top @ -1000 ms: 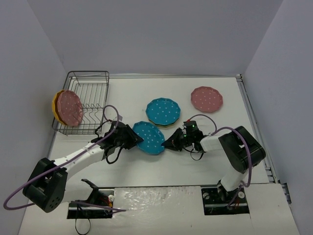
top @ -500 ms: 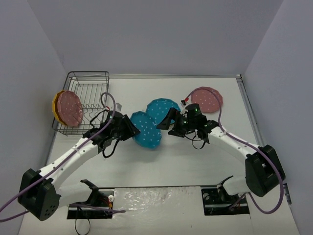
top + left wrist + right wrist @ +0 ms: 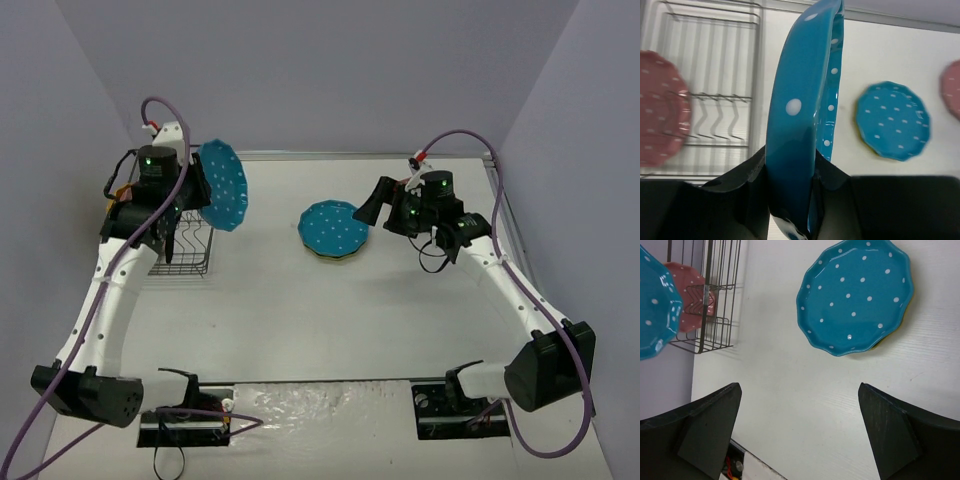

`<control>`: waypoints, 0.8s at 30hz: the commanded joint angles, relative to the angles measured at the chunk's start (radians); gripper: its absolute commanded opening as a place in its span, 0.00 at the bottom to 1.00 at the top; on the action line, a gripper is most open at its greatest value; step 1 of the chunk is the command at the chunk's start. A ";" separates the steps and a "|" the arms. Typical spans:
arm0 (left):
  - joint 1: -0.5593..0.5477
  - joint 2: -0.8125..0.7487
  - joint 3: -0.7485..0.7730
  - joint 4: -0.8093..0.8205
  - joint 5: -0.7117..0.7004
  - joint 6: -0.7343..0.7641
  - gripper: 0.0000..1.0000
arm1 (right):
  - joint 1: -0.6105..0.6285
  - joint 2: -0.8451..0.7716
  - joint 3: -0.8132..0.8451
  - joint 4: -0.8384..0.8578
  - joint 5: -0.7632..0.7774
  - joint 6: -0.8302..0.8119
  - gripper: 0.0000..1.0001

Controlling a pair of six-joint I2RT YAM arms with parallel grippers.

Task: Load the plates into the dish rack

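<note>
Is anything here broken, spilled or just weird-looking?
Nothing stands out. The raised teal plate sits on edge, intact, in the left claw; the other teal plate lies flat atop a yellowish one; a pink plate stands in the dish rack.

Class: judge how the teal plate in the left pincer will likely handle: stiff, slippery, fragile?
Probably stiff: the teal plate shows no sag though held upright by one rim in the left pincer. Its glossy sheen suggests it might slip. Hard glaze hints it could chip.
</note>
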 commanded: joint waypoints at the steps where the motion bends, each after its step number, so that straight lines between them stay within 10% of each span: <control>1: 0.093 0.038 0.181 0.026 -0.096 0.308 0.00 | -0.015 -0.005 0.033 -0.032 -0.019 -0.100 1.00; 24: 0.395 0.192 0.160 0.128 -0.163 0.658 0.00 | -0.065 0.051 -0.026 -0.034 -0.114 -0.188 1.00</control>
